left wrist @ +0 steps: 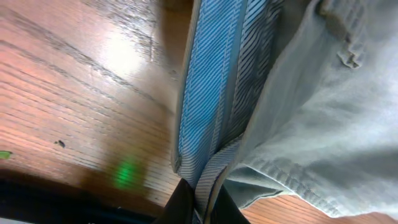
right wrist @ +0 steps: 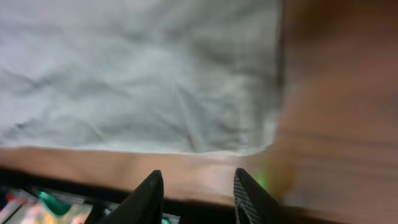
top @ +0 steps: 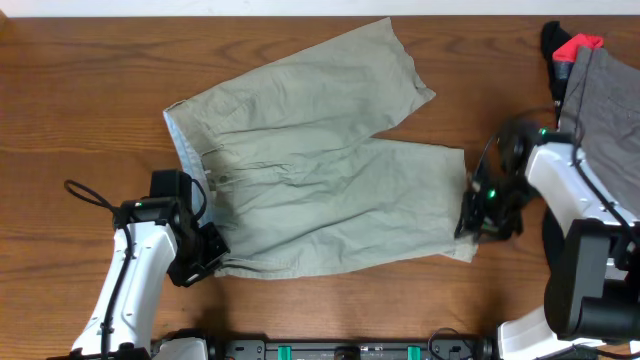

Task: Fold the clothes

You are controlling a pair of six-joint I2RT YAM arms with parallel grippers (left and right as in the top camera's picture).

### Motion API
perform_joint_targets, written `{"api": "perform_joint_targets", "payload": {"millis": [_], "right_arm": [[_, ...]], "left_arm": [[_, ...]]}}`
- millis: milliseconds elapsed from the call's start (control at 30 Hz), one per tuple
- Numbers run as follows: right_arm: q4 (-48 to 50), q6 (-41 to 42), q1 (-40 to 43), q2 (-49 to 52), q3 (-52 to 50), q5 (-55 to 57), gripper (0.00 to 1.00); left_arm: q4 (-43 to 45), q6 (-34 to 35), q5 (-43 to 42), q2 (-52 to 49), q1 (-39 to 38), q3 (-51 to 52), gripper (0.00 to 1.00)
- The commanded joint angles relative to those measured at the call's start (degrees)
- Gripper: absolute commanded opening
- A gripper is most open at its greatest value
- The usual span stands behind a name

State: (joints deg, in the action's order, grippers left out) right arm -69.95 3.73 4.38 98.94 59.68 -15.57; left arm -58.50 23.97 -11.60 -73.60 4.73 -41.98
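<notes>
The clothes, a pair of khaki shorts point(top: 320, 170), lie spread flat on the wooden table point(top: 80, 100), with the waistband to the left and the legs to the right. My left gripper point(top: 208, 258) sits at the near-left waistband corner. In the left wrist view it point(left wrist: 207, 204) is shut on the pale blue striped lining point(left wrist: 205, 93) of the waistband. My right gripper point(top: 468, 222) hovers by the near leg's hem at the right. In the right wrist view it point(right wrist: 196, 186) stands open over bare wood, with the shorts' hem point(right wrist: 137, 74) just ahead and nothing between its fingers.
A darker grey garment point(top: 610, 100) lies at the far right over a black and red cloth point(top: 570, 45), beside the right arm. The table's front edge runs close behind both grippers.
</notes>
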Motion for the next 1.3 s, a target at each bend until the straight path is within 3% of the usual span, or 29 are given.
{"api": "perform_joint_targets", "payload": {"millis": [0,267,333,400,567,867,900,967,1267], "right_arm": [[2.1,3.5,-0.4,-0.4,-4.6,-4.9,0.33],[11.6,10.5,-0.3,-0.4,-11.1,-7.2,0.25],[13.4,10.9,-0.3,-0.4,-11.1,-7.1,0.26],[13.9,11.0,-0.3,-0.4,-11.0,-6.0,0.36],[13.9,13.3,0.4,-0.4,-11.0,-0.6,0.36],[16.3,16.6,3.7,-0.5,-11.0,6.2,0.18],[16.8,16.3,3.9,-0.5,-10.9,6.1,0.16],[17.5,15.0,4.2,-0.5,-10.7,6.1,0.02],[17.6,1.1,4.2,-8.7,-6.3,-1.6,0.02]], "left_arm": [[-0.2,-0.4,2.0,0.4,0.2,-0.8,0.07],[-0.2,-1.0,2.0,0.4,0.2,-0.8,0.06],[-0.2,-1.0,2.0,0.4,0.2,-0.8,0.06],[-0.2,-1.2,2.0,0.4,0.2,-0.8,0.06],[-0.2,-1.9,2.0,0.4,0.2,-0.8,0.06],[-0.6,-2.5,2.0,0.4,0.2,-0.8,0.06],[-0.6,-2.5,2.0,0.4,0.2,-0.8,0.06],[-1.0,-2.5,2.0,0.4,0.2,-0.8,0.06],[-2.6,-3.6,-6.0,0.4,0.2,-2.4,0.06]]}}
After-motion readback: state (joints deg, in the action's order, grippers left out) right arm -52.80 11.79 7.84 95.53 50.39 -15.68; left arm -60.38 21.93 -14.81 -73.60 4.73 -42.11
